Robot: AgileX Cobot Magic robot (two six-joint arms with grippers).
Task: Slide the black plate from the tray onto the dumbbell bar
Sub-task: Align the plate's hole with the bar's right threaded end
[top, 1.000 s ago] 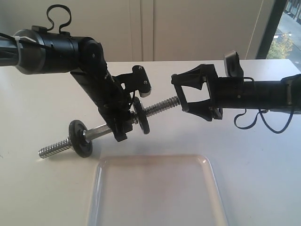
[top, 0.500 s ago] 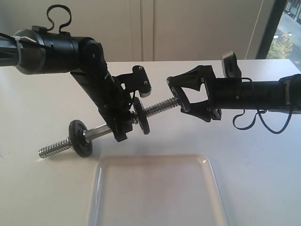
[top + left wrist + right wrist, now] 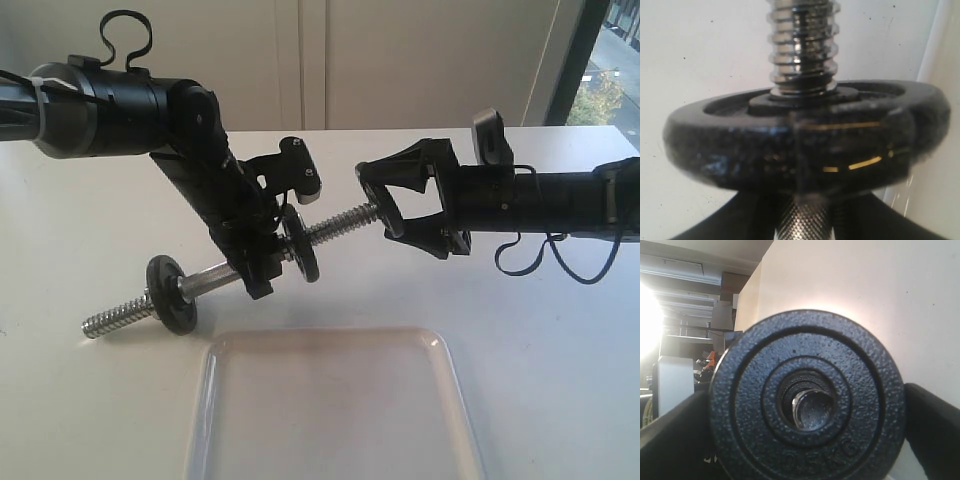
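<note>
My left gripper [image 3: 262,262] is shut on the middle of the chrome dumbbell bar [image 3: 340,225] and holds it tilted above the table. Two black discs sit on the bar, one near its low left end [image 3: 165,293] and one beside the left fingers [image 3: 300,245]. A third black plate [image 3: 807,400] is held on edge in my right gripper [image 3: 380,208], right at the bar's upper threaded end. In the right wrist view the bar's tip [image 3: 812,410] shows inside the plate's hole. The left wrist view looks along the bar [image 3: 802,50] past a mounted disc [image 3: 805,135].
The white tray [image 3: 330,420] lies on the table at the front, below the bar, with nothing on it. Both arms hang over the white table [image 3: 560,340]. A wall and a window stand behind.
My right gripper has moved a little to the left with the plate, up to the bar's threaded end. The left arm and bar have stayed still.
</note>
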